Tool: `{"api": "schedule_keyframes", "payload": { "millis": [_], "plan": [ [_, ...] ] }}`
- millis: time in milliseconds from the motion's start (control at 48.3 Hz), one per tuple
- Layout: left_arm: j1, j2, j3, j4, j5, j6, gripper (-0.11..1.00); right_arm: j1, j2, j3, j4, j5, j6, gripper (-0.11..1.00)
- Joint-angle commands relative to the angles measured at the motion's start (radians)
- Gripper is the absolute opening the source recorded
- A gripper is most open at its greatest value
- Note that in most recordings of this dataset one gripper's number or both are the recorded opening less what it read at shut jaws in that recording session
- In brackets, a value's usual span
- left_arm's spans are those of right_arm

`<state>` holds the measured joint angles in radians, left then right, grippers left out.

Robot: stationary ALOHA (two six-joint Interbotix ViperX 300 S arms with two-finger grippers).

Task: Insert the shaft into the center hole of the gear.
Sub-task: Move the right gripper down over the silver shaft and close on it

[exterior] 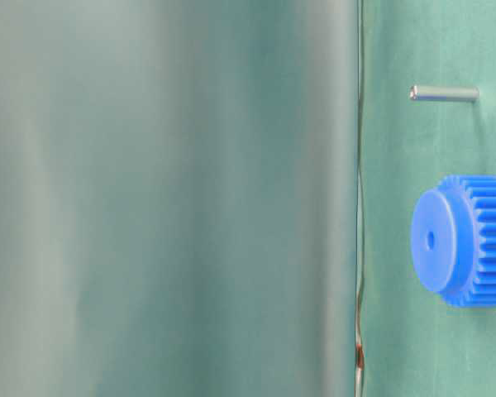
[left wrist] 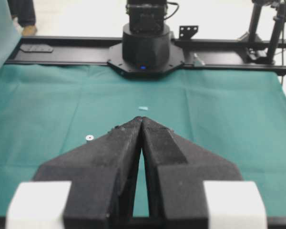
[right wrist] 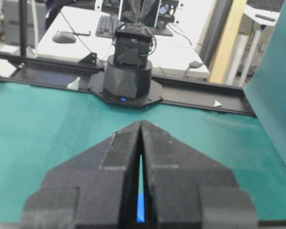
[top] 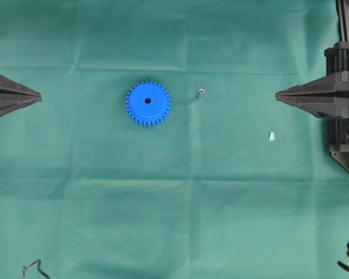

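The blue gear (top: 148,103) lies flat on the green cloth near the middle, its dark center hole (top: 148,100) facing up. The table-level view shows the gear (exterior: 467,240) and its hole (exterior: 431,241) too. To its right the small silver shaft (top: 202,91) stands on end as a shiny dot; in the table-level view the shaft (exterior: 444,93) shows its full length, and in the left wrist view the shaft (left wrist: 89,138) is a pale dot. My left gripper (top: 39,97) (left wrist: 142,119) rests shut at the left edge, holding nothing. My right gripper (top: 277,95) (right wrist: 140,123) is shut and empty at the right edge.
A small pale blue scrap (top: 271,136) lies on the cloth right of the shaft, seen also as the scrap (left wrist: 143,108) ahead of the left fingertips. The arms' black bases stand at opposite table edges. A bent wire clip (top: 35,269) sits at the bottom left.
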<state>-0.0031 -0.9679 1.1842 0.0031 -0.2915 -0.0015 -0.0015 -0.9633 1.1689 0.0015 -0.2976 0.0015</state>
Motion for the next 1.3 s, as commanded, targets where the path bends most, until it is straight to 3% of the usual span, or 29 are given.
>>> {"api": "schedule_keyframes", "payload": {
  "millis": [0,186,600,703,952,1283],
  "plan": [
    [-0.009,0.012,-0.040,0.011,0.023,-0.009,0.00,-0.006,0.005,-0.012,0.002,0.006,0.000,0.03],
    [-0.020,0.011,-0.041,0.011,0.054,-0.011,0.00,-0.040,0.035,-0.051,0.044,0.078,0.025,0.03],
    [-0.023,0.006,-0.041,0.011,0.067,-0.009,0.00,-0.072,0.164,-0.058,0.052,0.054,0.029,0.04],
    [-0.021,0.006,-0.040,0.011,0.072,-0.008,0.00,-0.086,0.232,-0.058,0.075,0.015,0.029,0.16],
    [-0.021,0.006,-0.040,0.011,0.074,-0.008,0.00,-0.123,0.457,-0.077,0.109,-0.074,0.031,0.84],
    [-0.023,0.011,-0.040,0.012,0.080,-0.006,0.00,-0.137,0.788,-0.097,0.209,-0.256,0.031,0.79]
  ]
}}
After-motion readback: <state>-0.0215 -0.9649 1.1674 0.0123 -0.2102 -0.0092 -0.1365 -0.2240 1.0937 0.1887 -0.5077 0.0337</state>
